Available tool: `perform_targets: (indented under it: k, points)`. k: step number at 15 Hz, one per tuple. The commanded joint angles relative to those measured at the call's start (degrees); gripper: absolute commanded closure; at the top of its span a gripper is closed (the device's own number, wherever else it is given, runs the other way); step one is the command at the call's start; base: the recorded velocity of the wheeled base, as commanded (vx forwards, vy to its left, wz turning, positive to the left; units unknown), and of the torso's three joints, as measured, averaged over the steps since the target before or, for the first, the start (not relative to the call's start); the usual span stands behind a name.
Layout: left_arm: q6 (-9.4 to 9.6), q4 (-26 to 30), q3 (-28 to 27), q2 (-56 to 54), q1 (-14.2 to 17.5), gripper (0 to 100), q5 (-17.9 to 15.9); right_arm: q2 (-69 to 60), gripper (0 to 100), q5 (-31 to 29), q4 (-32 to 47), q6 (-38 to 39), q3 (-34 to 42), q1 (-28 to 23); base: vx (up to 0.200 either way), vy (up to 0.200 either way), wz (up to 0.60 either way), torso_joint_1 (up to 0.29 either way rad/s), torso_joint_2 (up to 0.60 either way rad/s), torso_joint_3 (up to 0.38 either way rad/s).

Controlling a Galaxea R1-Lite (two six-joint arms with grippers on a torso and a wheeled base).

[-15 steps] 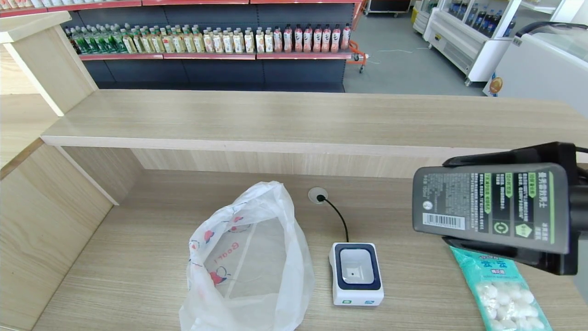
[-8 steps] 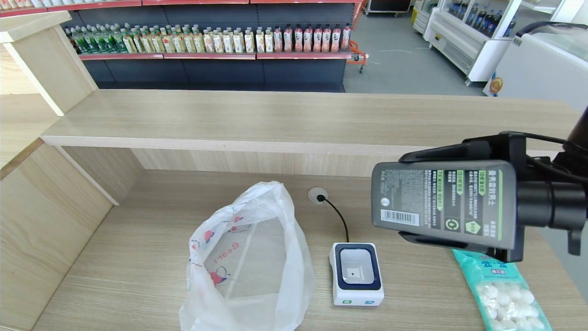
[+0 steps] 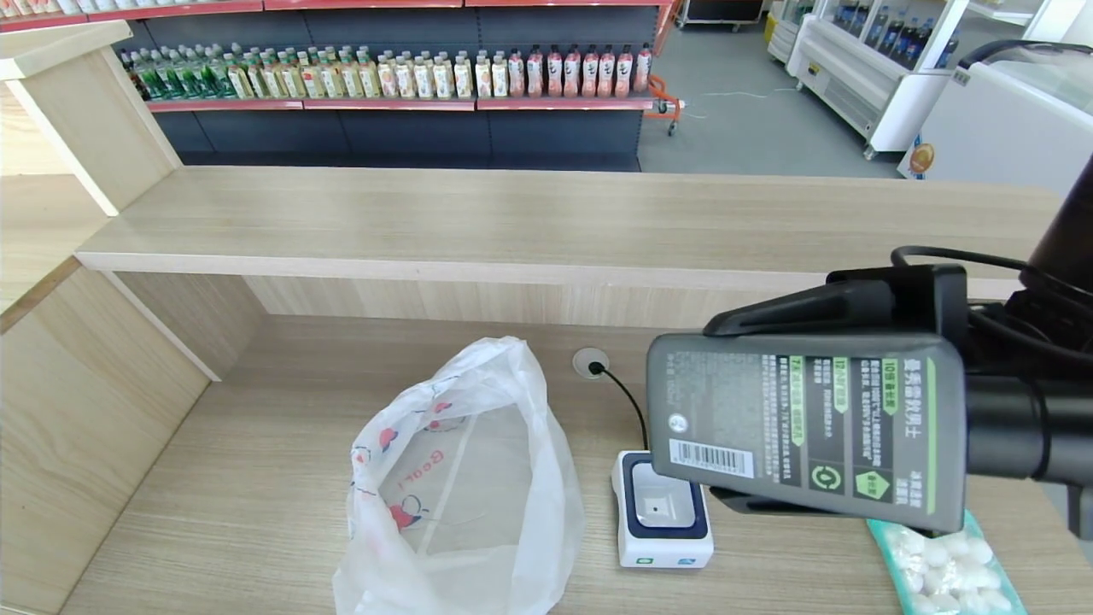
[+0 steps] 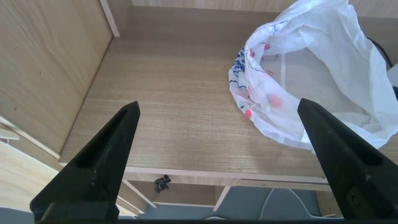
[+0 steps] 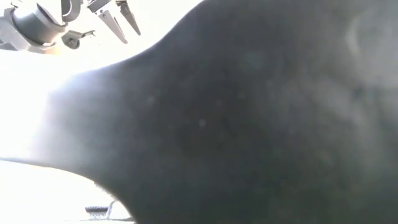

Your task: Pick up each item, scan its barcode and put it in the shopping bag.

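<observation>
Dark grey bottle (image 3: 807, 427), held sideways in the air over the right half of the counter (image 3: 239, 478). Its printed label and barcode (image 3: 711, 459) face up toward the head camera. Its barcode end overlaps the far right corner of the scanner (image 3: 662, 512) in the head view.

Right gripper (image 3: 721, 414): closed on the bottle, with one black finger along the far edge and the other along the near edge.

The scanner is a white box with a dark-framed window facing up. It stands on the counter, and a black cable (image 3: 628, 406) runs from it to a round port behind.

Bag (image 3: 461, 478): white translucent plastic with red and blue print, standing open just left of the scanner.

Teal packet (image 3: 939, 564) of white pieces, lying on the counter and partly hidden under the bottle.

Left gripper (image 4: 217, 162): fingers spread wide and holding nothing, above the counter's near edge to the left of the bag (image 4: 311, 81).

Background: shelf of drinks (image 3: 384, 77).
</observation>
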Motion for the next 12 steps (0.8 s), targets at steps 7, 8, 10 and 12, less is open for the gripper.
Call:
perform_targets:
  k: [7,8,10,12]
  points:
    - [-0.04,0.0,0.0,0.0,0.0,0,0.0,2.2,100,-7.2,3.5,0.0,-1.6,5.6,0.000,0.000,0.00,0.000,0.00,0.000]
    - [-0.04,0.0,0.0,0.0,0.0,0,0.0,2.5,100,-8.1,4.0,0.0,-1.7,6.1,0.000,0.000,0.00,0.000,0.00,0.000]
    - [-0.04,0.0,0.0,0.0,0.0,0,0.0,4.7,100,-10.6,4.7,0.2,-4.9,8.4,0.000,0.000,0.00,0.000,0.00,0.000]
    - [-0.04,0.0,0.0,0.0,0.0,0,0.0,6.0,100,-12.0,4.7,0.7,-7.4,8.9,0.000,0.000,0.00,0.000,0.00,0.000]
